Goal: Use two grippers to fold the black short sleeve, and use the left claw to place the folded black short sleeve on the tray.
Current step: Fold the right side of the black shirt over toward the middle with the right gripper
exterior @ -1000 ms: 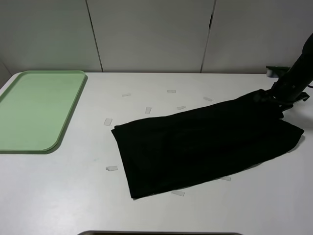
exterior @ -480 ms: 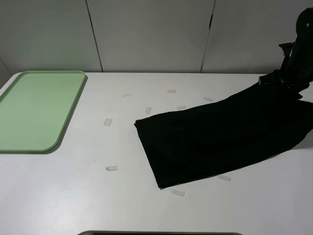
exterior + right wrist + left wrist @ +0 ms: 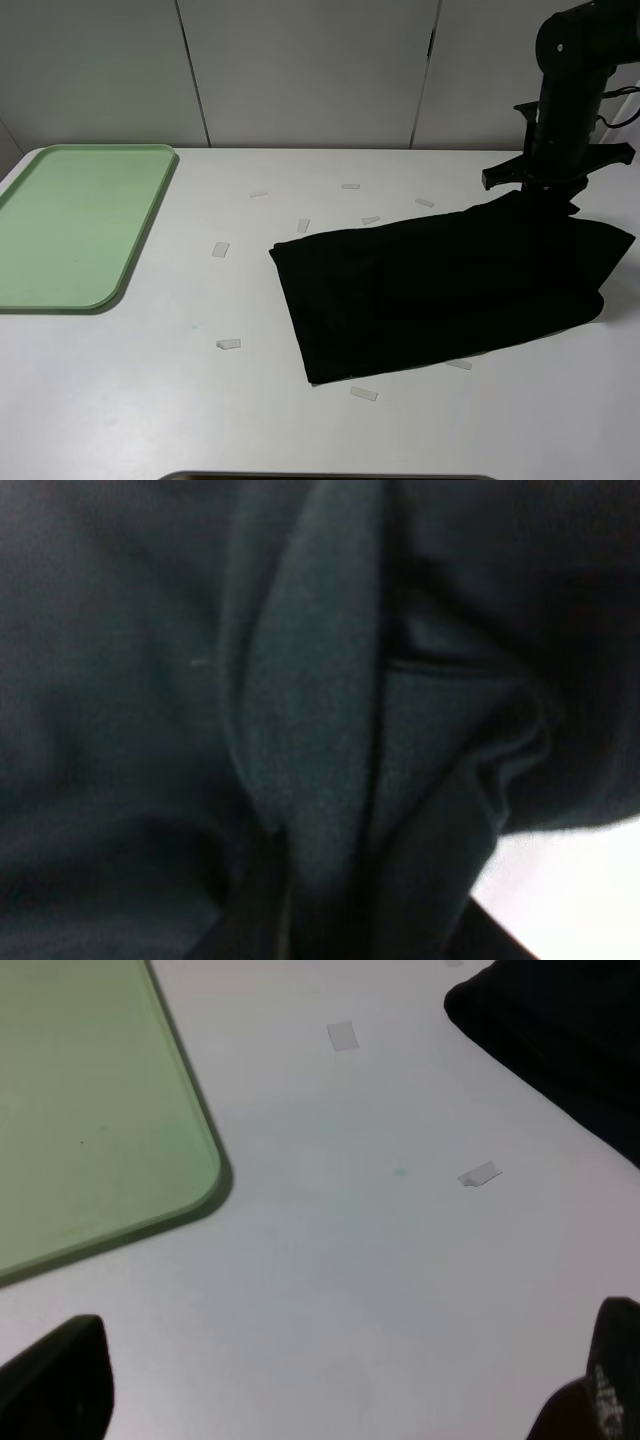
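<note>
The right claw (image 3: 545,193) is pinching down narrowly on the far right corner of the black short sleeve (image 3: 440,290) and raising it off the worktop (image 3: 150,410). The rest of the garment is lying flat across the right half, close to the right edge, so this grip is probably meant to carry the cloth over into a fold. The left claw (image 3: 330,1400) is hanging wide with nothing between its tips, over bare worktop beside the tray (image 3: 90,1110). The tray is sitting empty at the far left corner, and the left claw is likely waiting there to carry the folded garment across.
</note>
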{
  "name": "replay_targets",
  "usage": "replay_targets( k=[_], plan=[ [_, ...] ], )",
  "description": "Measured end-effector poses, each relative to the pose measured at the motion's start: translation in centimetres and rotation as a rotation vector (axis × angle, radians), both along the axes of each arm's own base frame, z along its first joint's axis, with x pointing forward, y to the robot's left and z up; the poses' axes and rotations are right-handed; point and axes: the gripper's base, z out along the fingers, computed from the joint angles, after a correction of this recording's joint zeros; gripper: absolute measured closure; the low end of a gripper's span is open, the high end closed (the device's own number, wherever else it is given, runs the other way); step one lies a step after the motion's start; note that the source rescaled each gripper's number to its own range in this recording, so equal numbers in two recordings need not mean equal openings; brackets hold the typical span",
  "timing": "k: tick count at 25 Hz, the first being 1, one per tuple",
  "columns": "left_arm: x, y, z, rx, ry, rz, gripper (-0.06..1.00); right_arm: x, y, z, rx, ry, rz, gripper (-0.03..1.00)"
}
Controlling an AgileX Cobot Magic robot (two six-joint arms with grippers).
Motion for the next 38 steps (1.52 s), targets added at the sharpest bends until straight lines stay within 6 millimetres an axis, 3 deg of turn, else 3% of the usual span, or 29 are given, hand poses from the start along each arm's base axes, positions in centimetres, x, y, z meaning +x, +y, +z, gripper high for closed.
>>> replay_targets(
  k=[9,17,19,22,25,30,35,38],
  plan=[
    [0.0,0.0,0.0,0.0,0.0,0.0,0.01,-1.2,6.2,-0.2,0.098,0.035,0.074,0.79],
    [0.1,0.5,0.0,0.054,-0.013,0.036,0.01,-1.6,7.1,-0.1,0.109,0.05,0.11,0.79],
    [0.2,0.8,0.0,0.08,-0.019,0.054,0.01,-1.6,7.2,-0.2,0.119,0.061,0.149,0.7],
    [0.3,1.1,0.0,0.105,-0.025,0.07,0.01,-1.9,8.1,-0.2,0.192,0.085,0.203,0.26],
    [0.3,1.1,0.0,0.111,-0.026,0.075,0.01,-2.2,9.7,-0.2,0.322,0.094,0.229,0.03],
    [0.3,1.1,0.0,0.113,-0.027,0.076,0.01,-2.3,11.1,0.1,0.473,0.085,0.286,-0.02],
    [0.3,1.1,0.0,0.113,-0.027,0.076,0.01,-2.3,10.8,0.6,0.436,0.067,0.357,0.0],
    [0.3,1.1,0.0,0.113,-0.027,0.076,0.01,-1.9,10.1,2.8,0.352,0.001,0.418,0.0]
  ],
)
